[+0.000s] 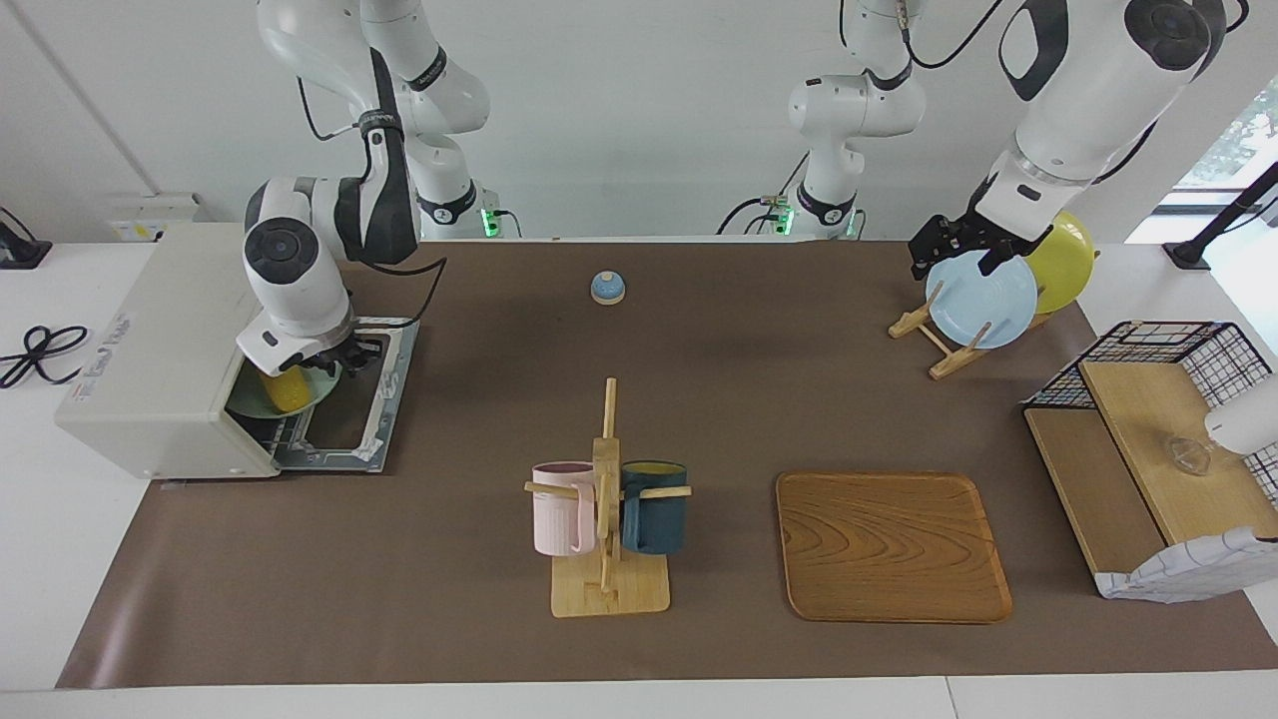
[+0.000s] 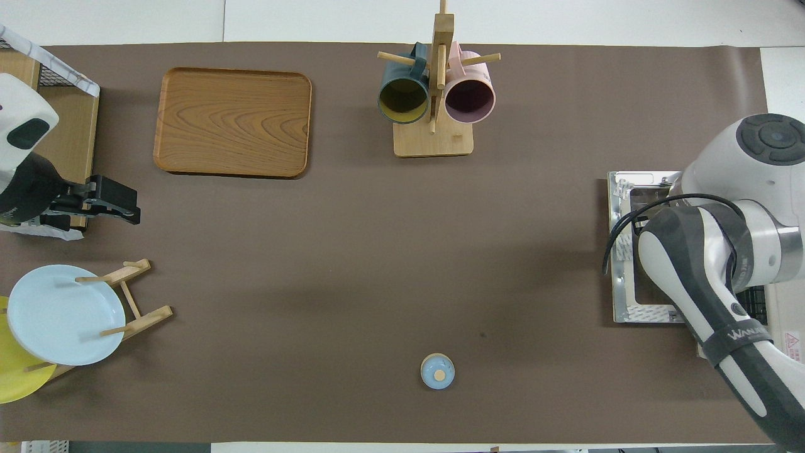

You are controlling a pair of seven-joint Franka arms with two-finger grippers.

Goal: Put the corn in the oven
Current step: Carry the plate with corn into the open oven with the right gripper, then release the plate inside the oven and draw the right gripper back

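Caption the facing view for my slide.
Right end effector at the open oven, beside the corn on a green plate; left end effector waits above the plate rack.

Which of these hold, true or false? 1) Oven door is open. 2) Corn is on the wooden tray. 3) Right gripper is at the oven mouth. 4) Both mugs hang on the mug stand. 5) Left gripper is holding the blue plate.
1) True. The oven has its door folded down flat on the table.
2) False. The corn lies on a pale green plate in the oven's mouth; the wooden tray has nothing on it.
3) True. The right gripper is right beside the corn.
4) True. The pink mug and dark teal mug both hang on the mug stand.
5) False. The left gripper is open above the blue plate, which sits in its rack.
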